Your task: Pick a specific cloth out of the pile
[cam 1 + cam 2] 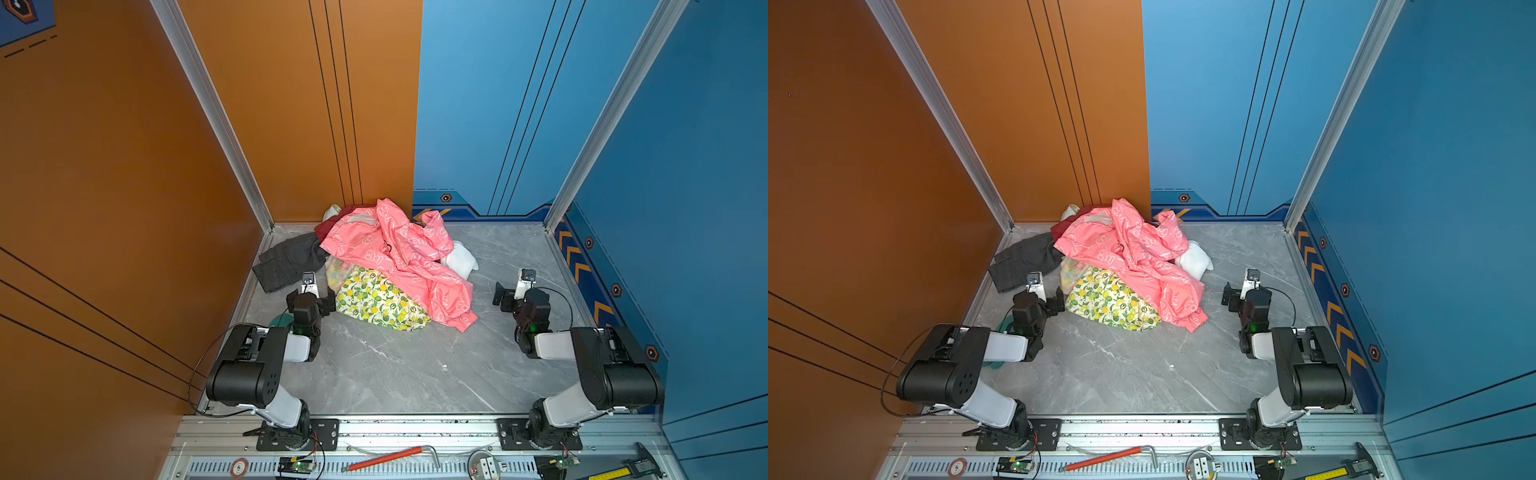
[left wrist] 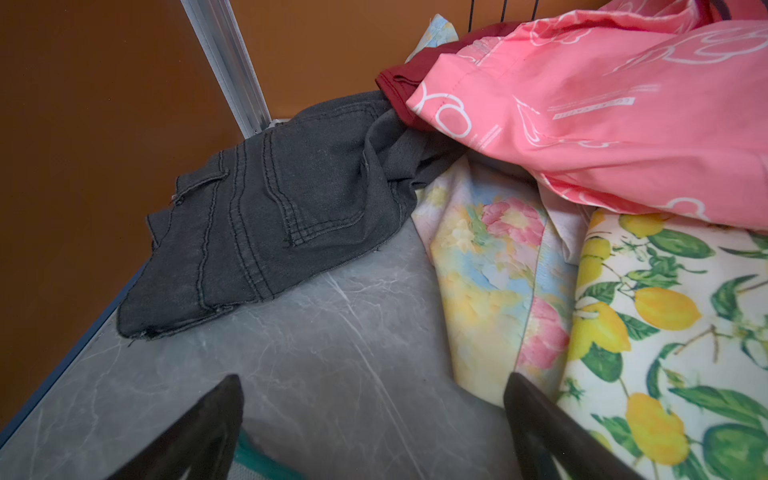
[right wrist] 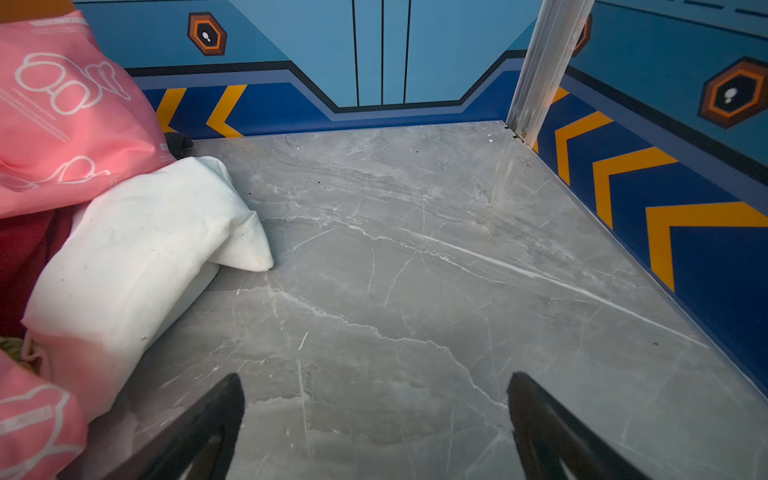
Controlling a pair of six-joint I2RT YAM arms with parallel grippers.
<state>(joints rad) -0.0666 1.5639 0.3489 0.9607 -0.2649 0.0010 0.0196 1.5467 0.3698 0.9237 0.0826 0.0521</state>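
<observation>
The cloth (image 2: 399,81), dark red, lies at the far left corner of the pile (image 1: 386,266), mostly buried under the pink jacket (image 1: 386,245). Only a folded edge shows above the dark grey garment (image 1: 286,262). The left jaws stand spread wide and empty over the counter (image 1: 395,365) at the near left of the pile, well short of the cloth, with the grey garment between. The right jaws, likewise spread and empty, hover right of the pile beside a white piece (image 3: 137,257). How far the cloth runs under the jacket is hidden.
</observation>
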